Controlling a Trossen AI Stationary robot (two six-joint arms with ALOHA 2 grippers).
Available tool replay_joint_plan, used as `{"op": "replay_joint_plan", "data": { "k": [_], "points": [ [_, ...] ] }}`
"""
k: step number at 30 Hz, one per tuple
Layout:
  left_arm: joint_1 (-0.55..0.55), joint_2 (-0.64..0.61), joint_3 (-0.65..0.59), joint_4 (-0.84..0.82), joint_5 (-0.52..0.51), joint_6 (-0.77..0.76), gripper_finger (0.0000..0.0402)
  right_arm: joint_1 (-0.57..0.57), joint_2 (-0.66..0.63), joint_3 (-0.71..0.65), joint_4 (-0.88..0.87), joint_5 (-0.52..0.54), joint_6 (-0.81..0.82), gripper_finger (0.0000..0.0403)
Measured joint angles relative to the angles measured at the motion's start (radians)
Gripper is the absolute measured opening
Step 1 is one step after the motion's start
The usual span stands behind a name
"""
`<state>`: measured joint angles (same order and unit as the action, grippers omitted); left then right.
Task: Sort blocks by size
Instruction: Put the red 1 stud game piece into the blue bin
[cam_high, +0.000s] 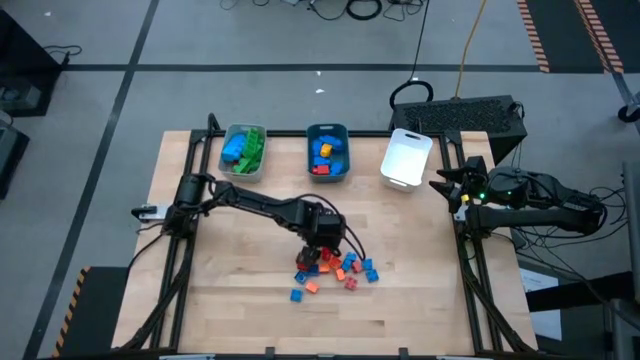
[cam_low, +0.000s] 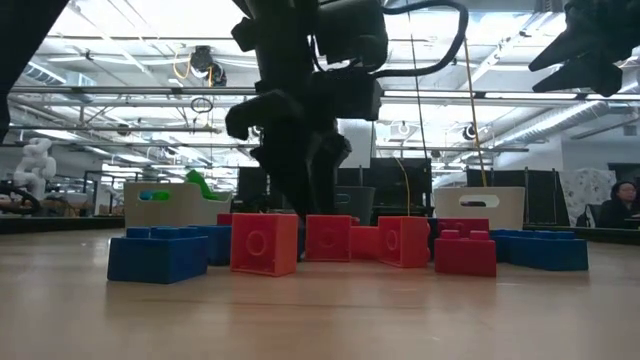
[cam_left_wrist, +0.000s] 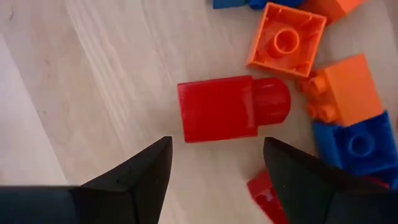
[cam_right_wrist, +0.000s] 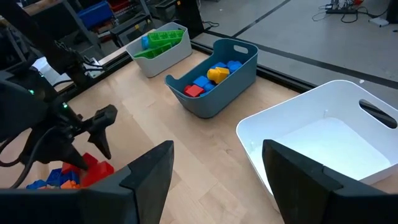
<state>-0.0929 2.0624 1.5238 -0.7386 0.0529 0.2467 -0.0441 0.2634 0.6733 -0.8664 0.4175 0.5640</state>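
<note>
Small red, orange and blue blocks lie in a loose pile on the wooden table's near middle. My left gripper hangs open over the pile, pointing down, just above a small red block that lies on its side on the wood. It also shows in the high view. My right gripper is open and empty at the table's right edge, near the white tray; it also shows in the high view.
Three trays stand along the far edge: a grey one with green and blue blocks, a teal one with blue, yellow and red blocks, and the white one. Orange blocks and a blue block crowd the red block's side.
</note>
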Motion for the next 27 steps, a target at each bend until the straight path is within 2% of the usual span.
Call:
{"op": "replay_joint_plan", "data": {
  "k": [5, 14, 27],
  "points": [
    [-0.002, 0.0, 0.005, 0.012, -0.002, -0.091, 0.0254, 0.0, 0.0, 0.0, 0.0, 0.0, 0.0, 0.0238],
    [-0.003, -0.001, 0.064, 0.042, -0.014, -0.082, 0.0254, 0.0, 0.0, 0.0, 0.0, 0.0, 0.0, 0.0238],
    [-0.003, 0.045, 0.062, 0.042, 0.028, -0.085, 0.0254, 0.0, 0.0, 0.0, 0.0, 0.0, 0.024, 0.0238]
  ]
}}
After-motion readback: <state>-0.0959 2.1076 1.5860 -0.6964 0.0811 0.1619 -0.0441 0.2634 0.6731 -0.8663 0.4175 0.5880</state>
